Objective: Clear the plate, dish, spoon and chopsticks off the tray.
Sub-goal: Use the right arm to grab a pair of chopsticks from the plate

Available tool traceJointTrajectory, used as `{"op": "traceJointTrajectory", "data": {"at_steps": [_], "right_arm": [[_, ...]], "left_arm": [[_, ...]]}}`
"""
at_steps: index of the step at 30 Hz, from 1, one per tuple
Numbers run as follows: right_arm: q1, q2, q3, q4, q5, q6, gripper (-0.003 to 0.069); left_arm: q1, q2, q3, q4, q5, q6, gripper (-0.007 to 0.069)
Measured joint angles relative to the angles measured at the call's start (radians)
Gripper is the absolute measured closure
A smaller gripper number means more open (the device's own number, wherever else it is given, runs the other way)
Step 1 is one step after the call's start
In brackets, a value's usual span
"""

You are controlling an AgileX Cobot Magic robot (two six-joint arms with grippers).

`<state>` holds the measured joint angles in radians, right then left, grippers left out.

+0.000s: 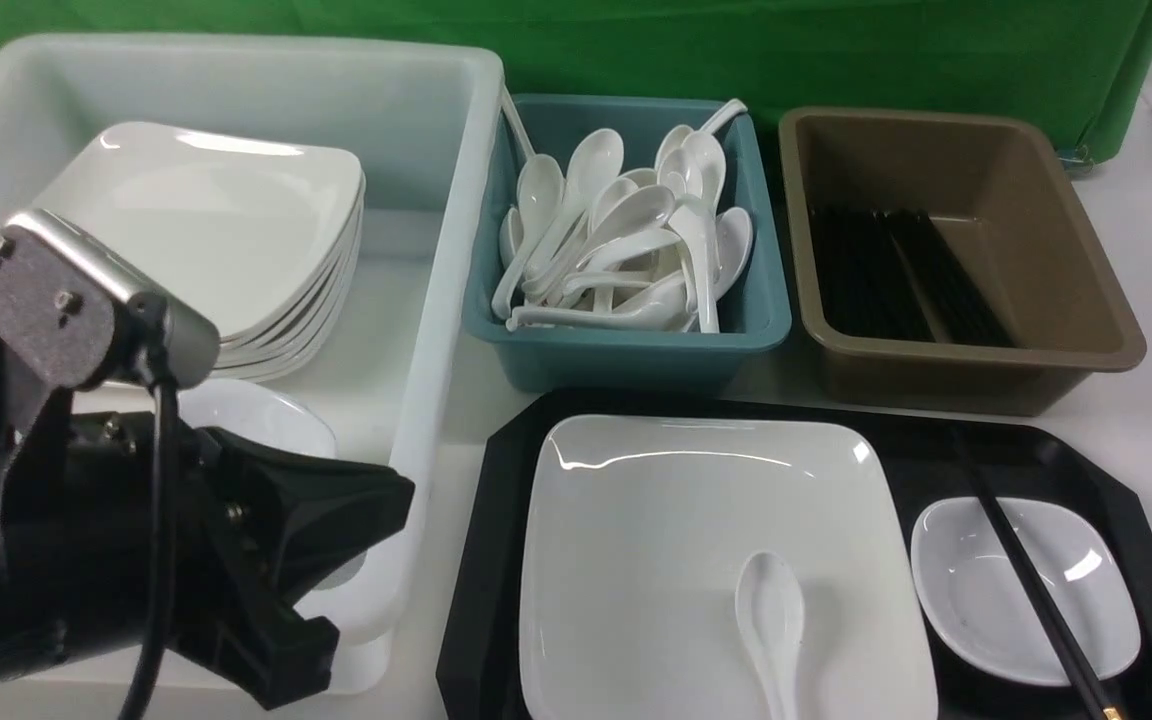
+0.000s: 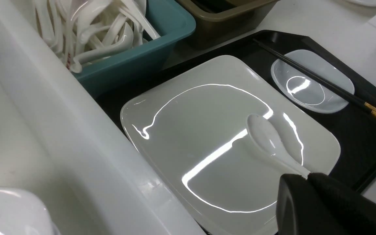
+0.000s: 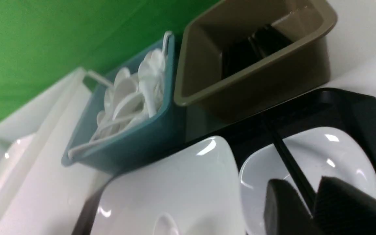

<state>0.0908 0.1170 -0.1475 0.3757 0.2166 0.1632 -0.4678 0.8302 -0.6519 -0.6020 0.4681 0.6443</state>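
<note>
The black tray (image 1: 494, 520) carries the large white plate (image 1: 656, 540), and the spoon (image 1: 771, 610) lies on the plate's near part. To the plate's right sits the small dish (image 1: 976, 600) with the chopsticks (image 1: 1026, 580) laid across it. My left gripper (image 1: 391, 495) is shut and empty, hanging over the white bin's near wall, left of the tray. In the left wrist view its tips (image 2: 307, 178) hide the spoon's (image 2: 269, 143) handle end. My right gripper (image 3: 300, 182) is out of the front view. It is part open, still short of the dish (image 3: 341, 156) and the chopsticks (image 3: 289, 163).
A big white bin (image 1: 436, 300) on the left holds a stack of plates (image 1: 216, 230) and a small dish (image 1: 256, 415). Behind the tray stand a teal bin (image 1: 626, 350) of spoons and a brown bin (image 1: 1056, 260) holding black chopsticks.
</note>
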Motion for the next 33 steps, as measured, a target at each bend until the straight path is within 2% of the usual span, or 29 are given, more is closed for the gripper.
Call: {"op": "traceJointTrajectory", "data": {"at_steps": [3, 7, 9, 10, 11, 17, 22, 30, 33], "right_arm": [[0.026, 0.208, -0.183, -0.032, 0.143, -0.135, 0.0482], [0.035, 0.585, -0.448, -0.139, 0.429, -0.271, 0.0479], [0.035, 0.758, -0.548, -0.185, 0.547, -0.334, 0.0467], [0.035, 0.774, -0.557, -0.188, 0.555, -0.334, 0.0464], [0.035, 0.939, -0.638, -0.214, 0.609, -0.380, 0.0430], [0.036, 1.213, -0.745, -0.232, 0.622, -0.415, 0.0335], [0.037, 1.381, -0.758, -0.223, 0.558, -0.417, 0.0272], [0.036, 1.502, -0.758, -0.221, 0.453, -0.417, 0.0259], [0.036, 1.534, -0.758, -0.222, 0.427, -0.420, 0.0292]], "left_arm": [[0.000, 0.000, 0.000, 0.000, -0.007, 0.001, 0.0607], [0.000, 0.000, 0.000, 0.002, -0.005, 0.002, 0.0607], [0.000, -0.003, 0.000, 0.002, 0.006, 0.003, 0.0607], [0.000, -0.004, 0.000, 0.002, 0.008, 0.003, 0.0607], [0.000, -0.015, 0.000, 0.002, 0.024, 0.003, 0.0607], [0.000, -0.070, 0.000, 0.002, 0.042, 0.022, 0.0607], [0.000, -0.115, 0.000, 0.002, 0.046, 0.038, 0.0607], [0.000, -0.118, 0.000, 0.002, 0.046, 0.040, 0.0607], [0.000, -0.118, 0.000, 0.002, 0.046, 0.040, 0.0607]]}}
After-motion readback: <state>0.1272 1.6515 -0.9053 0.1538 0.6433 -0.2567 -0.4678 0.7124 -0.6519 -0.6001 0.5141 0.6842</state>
